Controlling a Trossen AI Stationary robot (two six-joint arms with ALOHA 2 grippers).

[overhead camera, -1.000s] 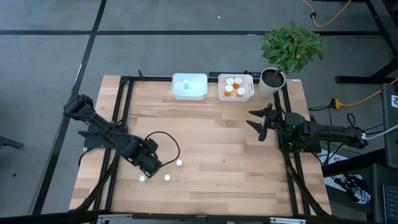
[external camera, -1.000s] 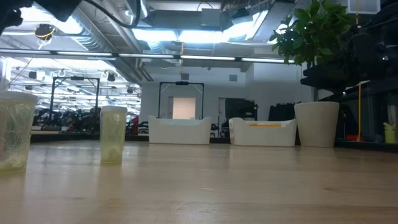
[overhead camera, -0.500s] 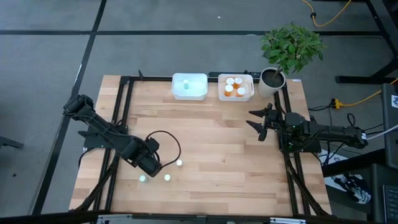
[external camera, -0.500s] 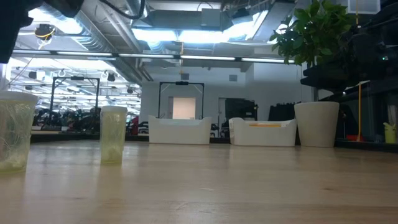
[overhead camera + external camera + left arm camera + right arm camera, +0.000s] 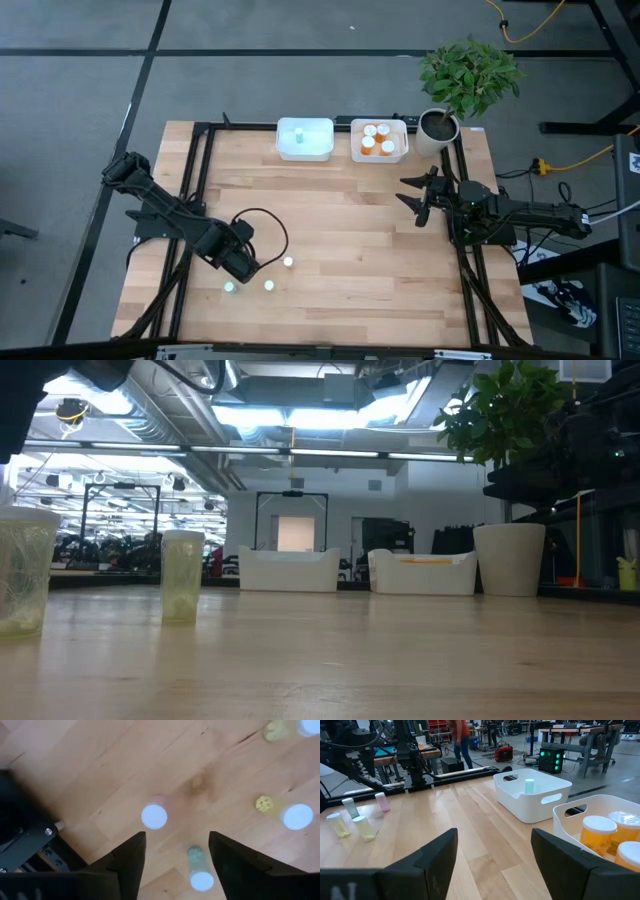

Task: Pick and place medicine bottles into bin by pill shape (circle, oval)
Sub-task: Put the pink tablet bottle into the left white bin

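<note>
Vials [image 5: 154,816] show plain white caps; any label writing seems unreadable.

4 vials [image 5: 268,285] stand near the table's [image 5: 350,240] front left; 2 bins [image 5: 304,139] sit at its back.

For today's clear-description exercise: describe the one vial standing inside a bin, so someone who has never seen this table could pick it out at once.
Find the potted plant at the table's far right corner; two white bins sit beside it. The nearer bin holds orange bottles. In the farther bin stands the vial, pale green with a white top. It is the bin's only content, far from the loose vials near the left gripper.
</note>
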